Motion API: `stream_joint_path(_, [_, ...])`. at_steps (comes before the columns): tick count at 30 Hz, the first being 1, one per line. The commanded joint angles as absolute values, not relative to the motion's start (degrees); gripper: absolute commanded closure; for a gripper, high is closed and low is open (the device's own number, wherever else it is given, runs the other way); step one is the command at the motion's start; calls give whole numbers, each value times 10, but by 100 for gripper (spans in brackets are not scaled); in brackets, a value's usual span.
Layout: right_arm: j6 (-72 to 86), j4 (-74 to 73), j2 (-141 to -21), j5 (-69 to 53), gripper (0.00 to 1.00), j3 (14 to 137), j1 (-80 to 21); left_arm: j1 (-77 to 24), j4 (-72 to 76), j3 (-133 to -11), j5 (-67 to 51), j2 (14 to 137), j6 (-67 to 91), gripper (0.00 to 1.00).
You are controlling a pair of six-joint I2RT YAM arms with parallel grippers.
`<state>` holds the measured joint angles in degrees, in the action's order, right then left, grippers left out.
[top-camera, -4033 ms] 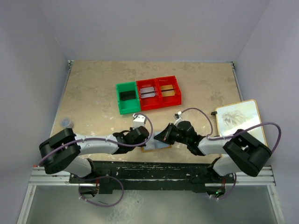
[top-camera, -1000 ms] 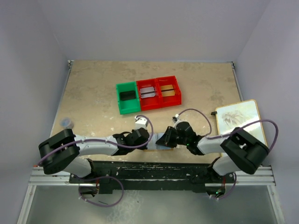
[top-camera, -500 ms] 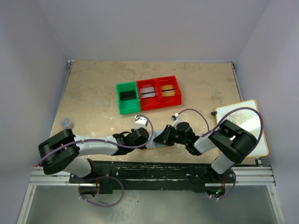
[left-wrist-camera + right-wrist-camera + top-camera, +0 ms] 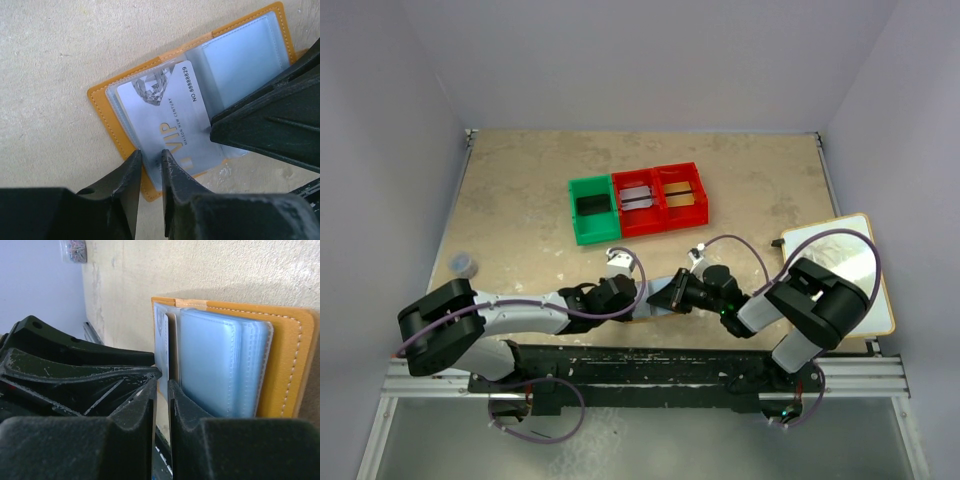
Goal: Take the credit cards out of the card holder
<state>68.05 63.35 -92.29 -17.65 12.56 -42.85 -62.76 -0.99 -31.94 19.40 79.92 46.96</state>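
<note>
At worktop (image 4: 520, 200) near edge, orange-tan bifold card holder (image 4: 240, 55) lies open; right hand (image 4: 161, 385) pinches edge of pale grey-white plastic VIP card (image 4: 170, 120); left hand (image 4: 151, 157) slightly open w/ tips at its corner.

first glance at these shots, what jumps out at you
An open orange card holder lies at the table's near edge, a pale VIP card askew on its blue-grey pockets. The left claw and right claw flank it closely. Mid-table sit one green bin and two red bins.
</note>
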Motion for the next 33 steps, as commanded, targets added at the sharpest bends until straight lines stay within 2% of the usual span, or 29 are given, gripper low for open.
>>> stream_joint_path(1, [691, 687, -921, -217, 85, 142, -437, -634, -1, -309, 153, 803, 466, 85])
stream_joint_path(7, [678, 615, -920, -190, 82, 164, -448, -634, -1, -314, 145, 809, 460, 91])
stream_joint_path(22, [681, 391, -913, -82, 76, 218, -463, -634, 6, -311, 141, 822, 461, 98])
stream_joint_path(30, [648, 424, -921, -111, 75, 207, -465, -634, -2, -310, 154, 834, 462, 100])
stream_joint_path(33, [642, 523, -917, -157, 79, 175, -466, -634, -4, -310, 157, 833, 464, 100])
